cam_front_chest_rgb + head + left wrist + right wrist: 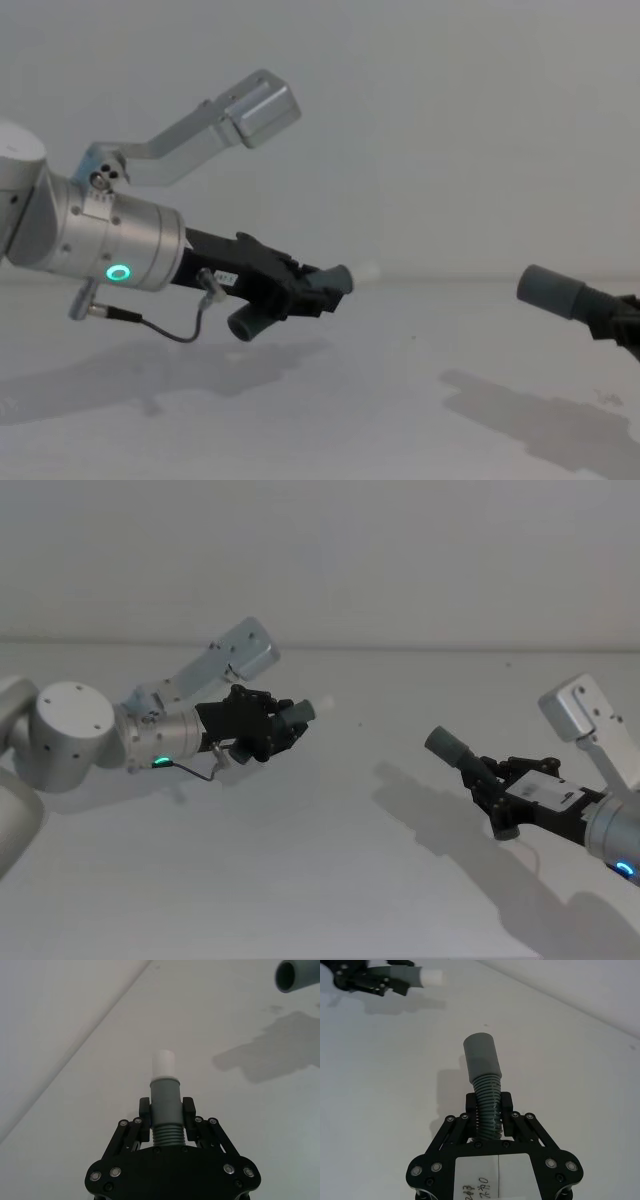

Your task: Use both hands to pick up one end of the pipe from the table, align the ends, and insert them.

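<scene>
The right hand (489, 1111) clamps the ribbed hose (487, 1091); farther off the left hand (384, 982) holds a white-tipped tube (419, 977).

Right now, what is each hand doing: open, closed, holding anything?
Left hand: closed on the white-tipped pipe piece.
Right hand: closed on the ribbed hose.

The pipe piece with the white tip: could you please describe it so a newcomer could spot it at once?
Start at the silver arm on the robot's left and follow it to the black left claw. The grey pipe piece clamped there ends in a white tip; the other piece, in the right claw, ends in an open grey mouth.
</scene>
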